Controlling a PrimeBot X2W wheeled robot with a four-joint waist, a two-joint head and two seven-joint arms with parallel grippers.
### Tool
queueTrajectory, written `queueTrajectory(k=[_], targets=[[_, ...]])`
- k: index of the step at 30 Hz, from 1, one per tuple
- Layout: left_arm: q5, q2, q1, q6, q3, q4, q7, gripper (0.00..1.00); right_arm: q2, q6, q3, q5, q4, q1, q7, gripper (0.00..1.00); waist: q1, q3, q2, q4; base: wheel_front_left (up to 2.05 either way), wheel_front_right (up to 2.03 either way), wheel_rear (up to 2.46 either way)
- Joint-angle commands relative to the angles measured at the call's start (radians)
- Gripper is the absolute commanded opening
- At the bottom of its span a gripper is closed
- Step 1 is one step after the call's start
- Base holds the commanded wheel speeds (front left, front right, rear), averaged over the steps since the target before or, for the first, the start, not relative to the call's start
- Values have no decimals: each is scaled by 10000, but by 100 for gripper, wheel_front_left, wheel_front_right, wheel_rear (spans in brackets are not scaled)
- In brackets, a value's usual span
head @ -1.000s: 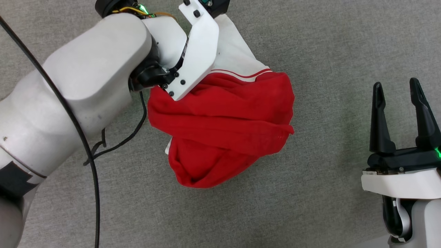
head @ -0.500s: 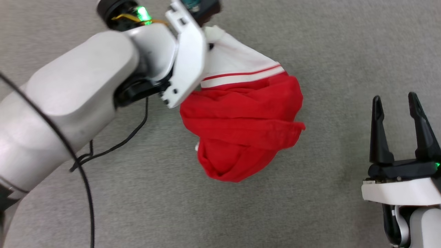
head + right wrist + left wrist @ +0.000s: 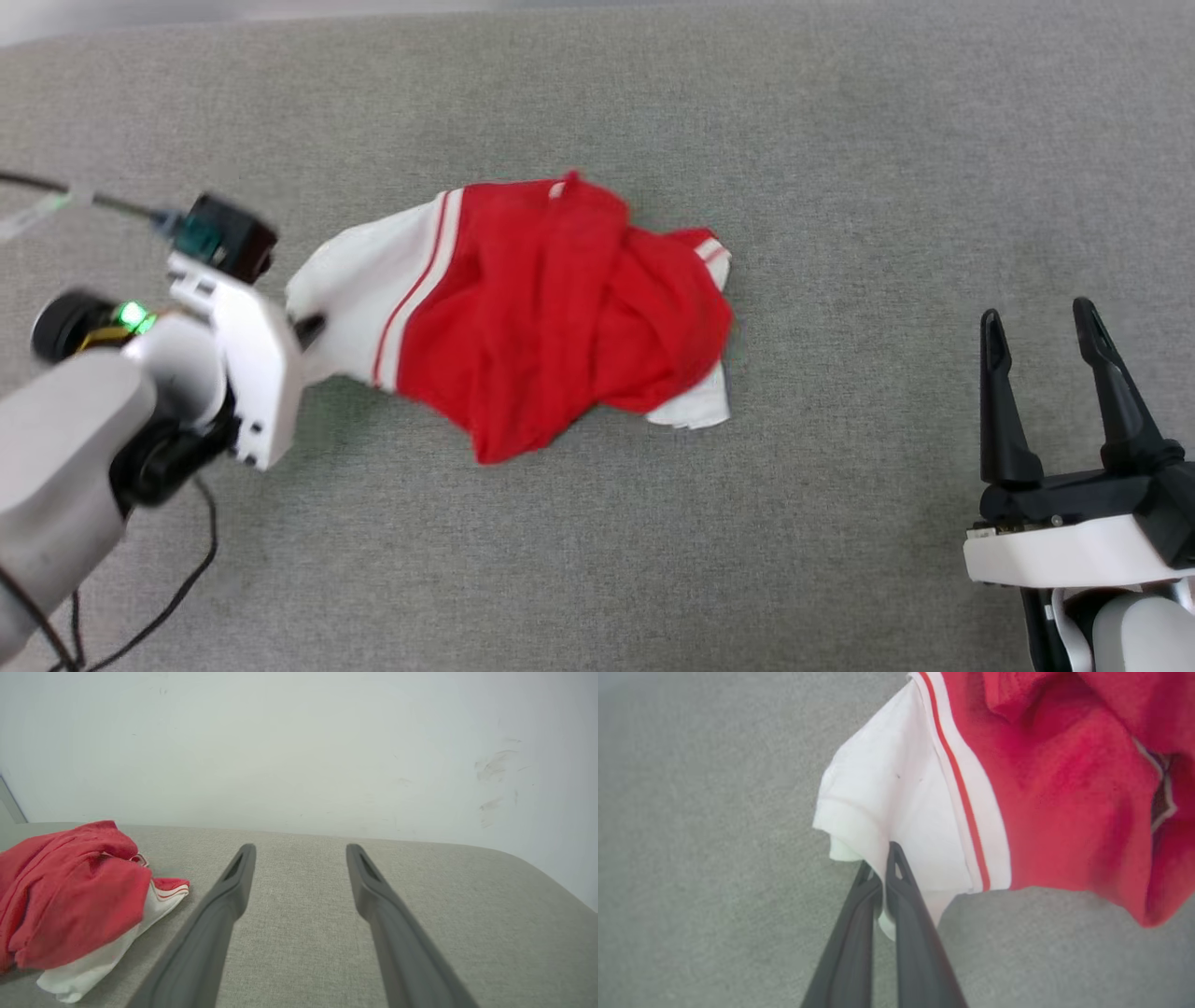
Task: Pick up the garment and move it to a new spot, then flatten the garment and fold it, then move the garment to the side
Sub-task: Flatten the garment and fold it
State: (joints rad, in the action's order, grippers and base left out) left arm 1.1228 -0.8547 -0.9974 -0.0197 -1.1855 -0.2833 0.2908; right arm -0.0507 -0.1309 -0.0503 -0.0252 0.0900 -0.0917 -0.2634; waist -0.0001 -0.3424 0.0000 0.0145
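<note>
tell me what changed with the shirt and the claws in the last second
The left claw closed on the white sleeve of the garment and drew it out toward the robot's left, so the bundle now trails sideways, sleeve first. The head view shifted too. The right claw stayed open, apart from it.

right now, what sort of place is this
Likely an indoor robot test space: a grey fabric-covered surface, a bare scuffed white wall behind it, and one crumpled red-and-white T-shirt.
</note>
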Motion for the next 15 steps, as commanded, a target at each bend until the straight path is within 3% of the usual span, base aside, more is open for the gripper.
queueTrajectory(k=[1, 7, 8, 9, 10, 15], targets=[[140, -110, 347, -119, 20, -151, -150, 0, 9, 3, 20, 49, -49, 146, -20, 100, 1, 31, 0, 27, 0, 0, 0], [660, 25, 1357, -145, -83, -865, -498, 0, 9, 3, 34, 153, -157, 234, -20, 100, 1, 164, 0, 43, 0, 0, 0], [653, 102, 1364, -138, -46, -980, -616, 7, 9, 3, 35, 170, -179, 263, -20, 100, 1, 215, 0, 53, 0, 0, 0], [555, 153, 1293, -136, -19, -1072, -752, 48, 9, 3, 40, 166, -202, 276, -20, 100, 1, 280, 0, 66, 0, 0, 0], [439, 180, 1147, -175, 31, -1172, -924, 100, 9, 3, 43, 172, -217, 289, -20, 100, 1, 353, 0, 81, 0, 0, 0], [-280, 141, 455, -442, 239, -1129, -1662, 100, 9, 3, 66, 95, -275, 484, -20, 100, 1, 781, 0, 149, 0, 0, 0]])
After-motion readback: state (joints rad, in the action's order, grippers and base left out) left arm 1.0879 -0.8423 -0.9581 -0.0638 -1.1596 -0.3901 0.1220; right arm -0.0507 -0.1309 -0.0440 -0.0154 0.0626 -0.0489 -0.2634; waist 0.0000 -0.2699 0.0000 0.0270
